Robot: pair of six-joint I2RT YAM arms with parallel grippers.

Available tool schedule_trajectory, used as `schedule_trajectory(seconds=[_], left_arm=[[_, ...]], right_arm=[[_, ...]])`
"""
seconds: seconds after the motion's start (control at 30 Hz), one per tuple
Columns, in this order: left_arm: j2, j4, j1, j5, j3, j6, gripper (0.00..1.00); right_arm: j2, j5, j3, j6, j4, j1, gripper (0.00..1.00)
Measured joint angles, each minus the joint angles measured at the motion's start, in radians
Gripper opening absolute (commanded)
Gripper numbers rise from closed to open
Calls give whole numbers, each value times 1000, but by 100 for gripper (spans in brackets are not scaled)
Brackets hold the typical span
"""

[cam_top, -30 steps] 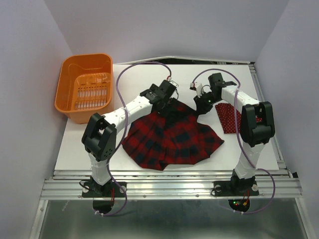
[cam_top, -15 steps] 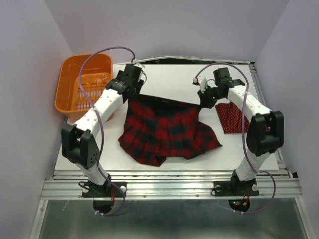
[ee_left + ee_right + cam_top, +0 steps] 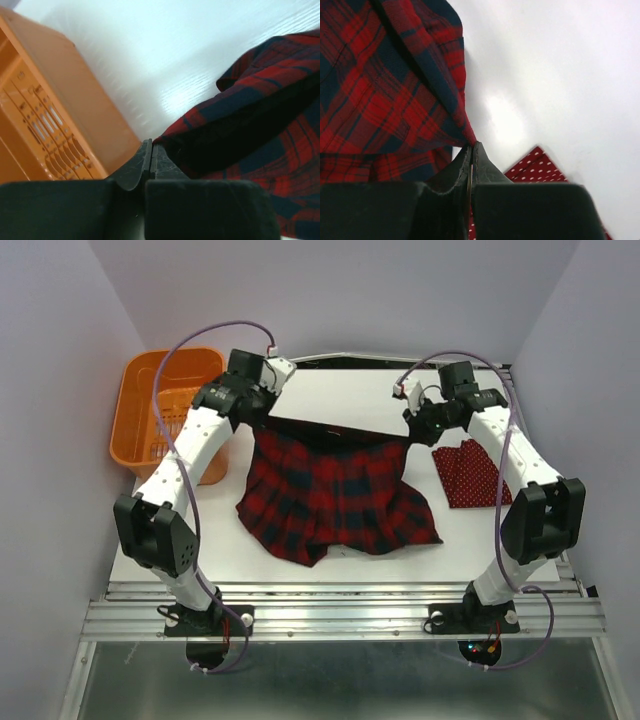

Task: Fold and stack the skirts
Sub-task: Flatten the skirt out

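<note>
The red-and-navy plaid skirt point(image 3: 335, 495) hangs stretched between my two grippers, its lower part resting on the white table. At its upper left corner my left gripper point(image 3: 262, 418) is shut on the waistband; in the left wrist view that gripper point(image 3: 151, 146) pinches the plaid skirt point(image 3: 250, 100). My right gripper point(image 3: 412, 432) is shut on the upper right corner; the right wrist view shows that gripper point(image 3: 471, 146) gripping the plaid skirt point(image 3: 385, 85). The dark red polka-dot skirt point(image 3: 470, 473) lies folded on the table at the right, and the polka-dot skirt point(image 3: 537, 167) also shows beside the right fingers.
An orange plastic basket point(image 3: 135, 430) stands at the table's back left, close behind my left arm; its side point(image 3: 45, 100) fills the left of the left wrist view. Grey walls close in the table on three sides.
Both grippers have moved apart and toward the back, lifting the plaid skirt's top edge and pulling it taut. My left gripper went from open to shut on the waistband.
</note>
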Motion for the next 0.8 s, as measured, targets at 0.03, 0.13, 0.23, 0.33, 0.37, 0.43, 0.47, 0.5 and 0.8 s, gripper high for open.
schedule_trajectory(seconds=[0.03, 0.13, 0.23, 0.33, 0.37, 0.43, 0.47, 0.5, 0.8], left_arm=[[11, -42, 20, 55, 56, 31, 0], [47, -151, 102, 274, 269, 135, 0], [57, -264, 148, 473, 444, 270, 0], [-29, -305, 154, 606, 393, 388, 0], [-87, -336, 149, 644, 321, 418, 0], [-152, -359, 137, 700, 201, 437, 0], [-167, -372, 134, 740, 154, 439, 0], [-175, -387, 130, 762, 92, 438, 0], [-124, -344, 130, 819, -237, 346, 0]], right_arm=[[0, 10, 29, -11, -4, -5, 1], [-3, 17, 122, -62, -11, -26, 1], [-19, 10, 192, -147, -43, -39, 1], [-51, 10, 206, -243, -114, -50, 9], [-57, 7, 206, -262, -137, -52, 13], [-60, -2, 206, -286, -175, -58, 14], [-51, -11, 206, -297, -196, -62, 14], [-46, -14, 206, -302, -204, -63, 14], [-7, 67, -92, -411, -201, -69, 38]])
